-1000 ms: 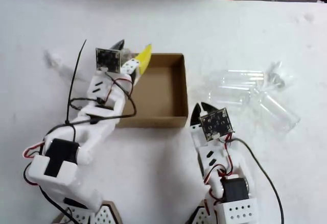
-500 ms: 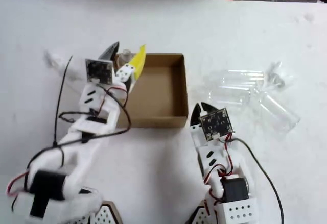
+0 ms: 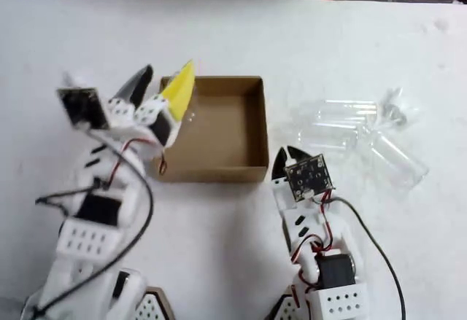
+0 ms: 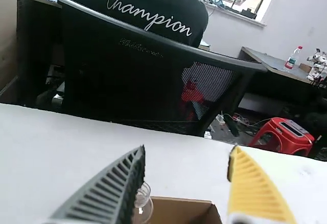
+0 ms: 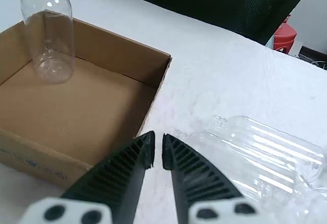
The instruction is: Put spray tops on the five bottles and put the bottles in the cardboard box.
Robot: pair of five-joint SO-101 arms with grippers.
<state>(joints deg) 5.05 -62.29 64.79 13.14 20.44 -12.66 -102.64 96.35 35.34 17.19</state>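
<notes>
A clear bottle (image 5: 48, 35) with no spray top stands in the far left corner of the cardboard box (image 3: 252, 127); its neck (image 4: 143, 202) shows beside my left gripper's grey finger. My left gripper (image 3: 168, 68) hangs open above the box's left edge, grey and yellow fingers wide apart with nothing between them (image 4: 188, 152). My right gripper (image 3: 286, 152) rests shut just off the box's front right corner, fingertips nearly touching (image 5: 158, 136). Several clear bottles (image 3: 350, 127) lie on their sides to the right of the box (image 5: 265, 152).
A small clear piece (image 3: 394, 110) lies at the far end of the bottle pile. White table (image 3: 292, 36) stretches behind the box. A black mesh chair (image 4: 153, 76) with a person seated in it stands beyond the table's far edge.
My left arm has drawn back to the left and risen from the box's far left corner, its fingers spreading wider. The bottle stays in the box. The right arm has not moved.
</notes>
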